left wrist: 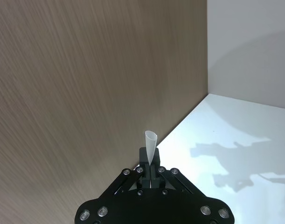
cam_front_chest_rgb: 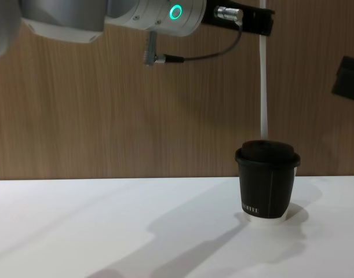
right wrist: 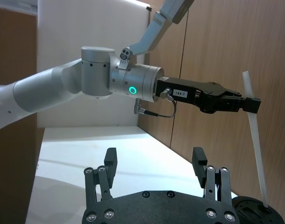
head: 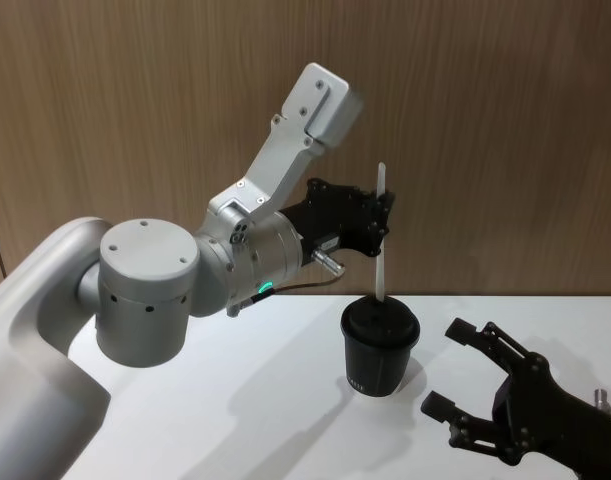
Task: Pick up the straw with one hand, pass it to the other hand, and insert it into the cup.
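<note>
at frame centre, our left claw pinches the straw upright, tip at the cup lid; right claw gapes empty, lower right.

We count one straw, a single white tube. We count one cup, black, and on it one domed lid. We count two grippers: one left gripper and one right gripper. Each gripper carries two fingers, so we count four fingers in all. We count one glowing green ring on the silver arm, and one thin cable hanging beneath it. We count one white worktop under the cup and one wooden wall behind it.
</note>
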Action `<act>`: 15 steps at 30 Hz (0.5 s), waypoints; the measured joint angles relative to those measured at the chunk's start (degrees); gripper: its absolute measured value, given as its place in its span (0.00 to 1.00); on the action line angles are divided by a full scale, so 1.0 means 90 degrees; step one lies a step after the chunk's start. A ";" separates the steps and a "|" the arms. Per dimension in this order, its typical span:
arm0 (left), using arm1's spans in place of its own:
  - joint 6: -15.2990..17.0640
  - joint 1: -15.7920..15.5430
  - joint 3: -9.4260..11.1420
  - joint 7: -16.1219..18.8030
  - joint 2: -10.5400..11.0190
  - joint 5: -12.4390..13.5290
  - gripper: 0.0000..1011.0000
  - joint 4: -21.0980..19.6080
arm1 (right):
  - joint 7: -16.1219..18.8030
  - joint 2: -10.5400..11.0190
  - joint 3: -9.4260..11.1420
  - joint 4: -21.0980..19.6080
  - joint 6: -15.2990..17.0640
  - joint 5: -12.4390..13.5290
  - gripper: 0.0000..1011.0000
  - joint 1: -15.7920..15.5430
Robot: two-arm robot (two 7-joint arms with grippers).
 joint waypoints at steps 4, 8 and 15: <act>-0.0034 0.0009 0.0000 -0.0002 -0.0008 0.0044 0.01 0.0031 | 0.0000 0.0000 0.0000 0.0000 0.0000 0.0000 0.99 0.0000; -0.0071 0.0018 -0.0003 -0.0002 -0.0017 0.0086 0.01 0.0065 | 0.0000 0.0000 0.0000 0.0000 0.0000 0.0000 0.99 0.0000; -0.0122 0.0022 -0.0018 -0.0025 -0.0047 0.0130 0.01 0.0145 | 0.0000 0.0000 0.0000 0.0000 0.0000 0.0000 0.99 0.0000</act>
